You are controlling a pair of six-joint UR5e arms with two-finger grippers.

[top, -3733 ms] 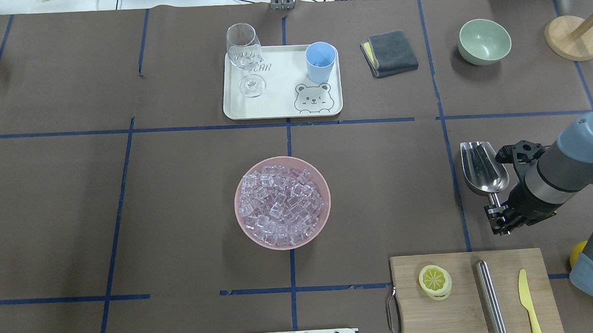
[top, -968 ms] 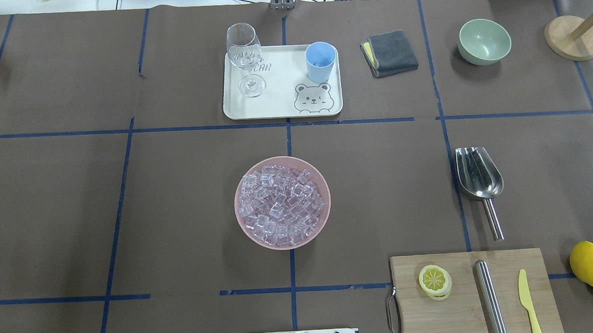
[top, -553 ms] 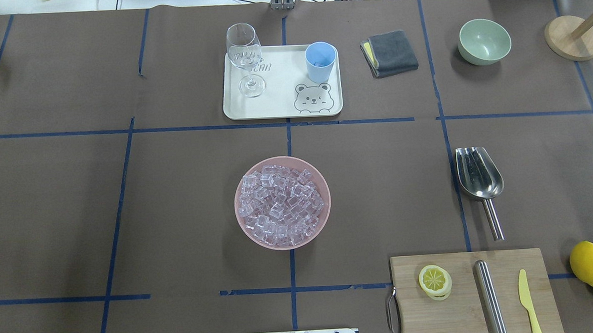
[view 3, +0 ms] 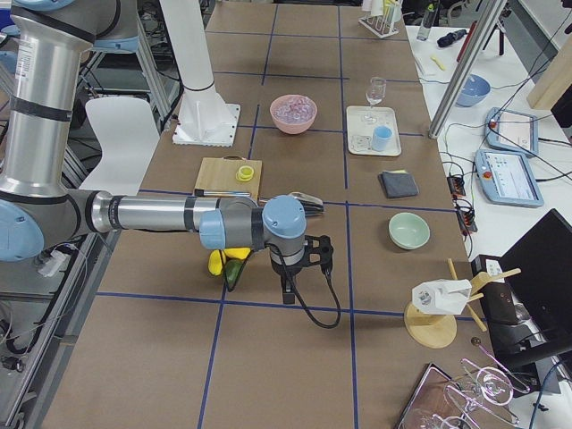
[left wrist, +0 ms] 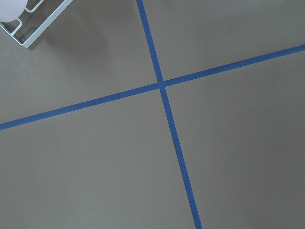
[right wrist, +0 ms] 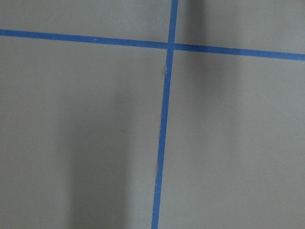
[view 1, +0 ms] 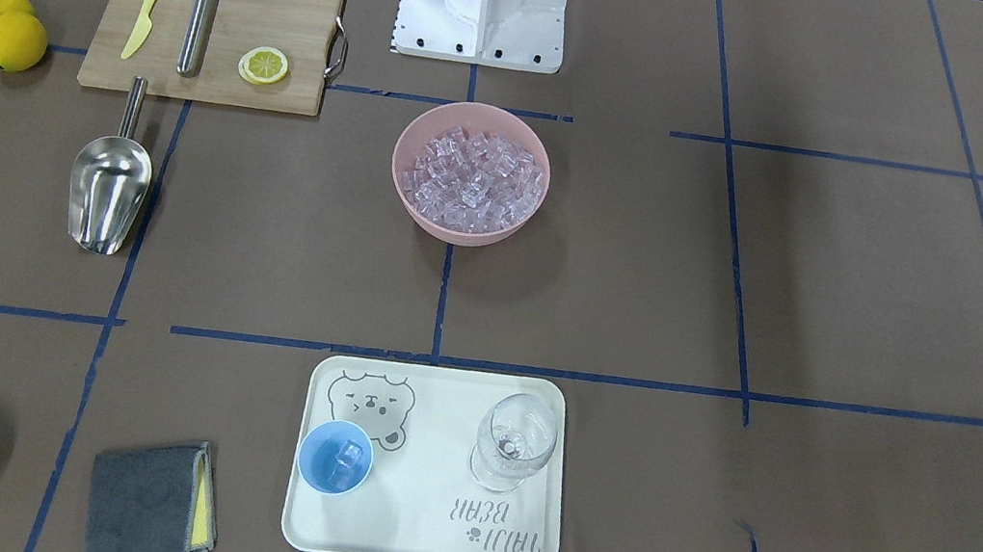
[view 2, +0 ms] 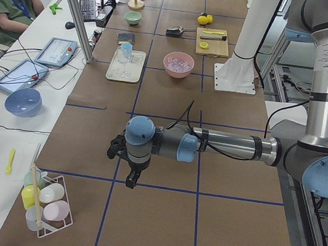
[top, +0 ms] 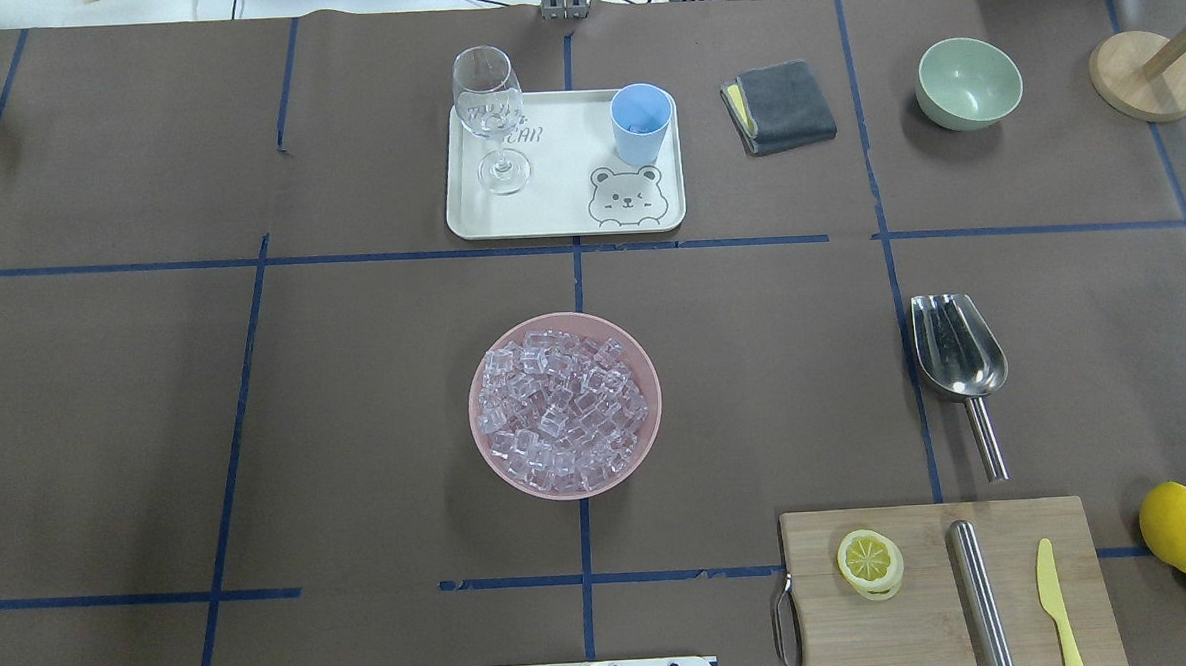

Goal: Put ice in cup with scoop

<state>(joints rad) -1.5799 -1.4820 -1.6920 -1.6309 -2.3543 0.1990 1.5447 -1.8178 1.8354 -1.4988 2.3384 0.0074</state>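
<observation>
The scoop point(top: 957, 352) is laid by the table's right edge, ice point(view 1: 343, 459) seen in the cup point(view 1: 313, 471) — left gripper point(view 2: 130, 179), right gripper point(view 3: 286, 291): both open.

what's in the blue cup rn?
The front-facing view looks almost straight down into the cup: a few clear cubes of ice lie at its bottom. The exact count is unclear, and whatever is beneath them is covered.

1 cup point(top: 641, 123) | 1 scoop point(top: 959, 352) | 1 wine glass point(top: 488, 107) | 1 tray point(top: 548, 213) | 1 pink bowl point(view 1: 462, 230) — 1 green bowl point(top: 969, 83)
</observation>
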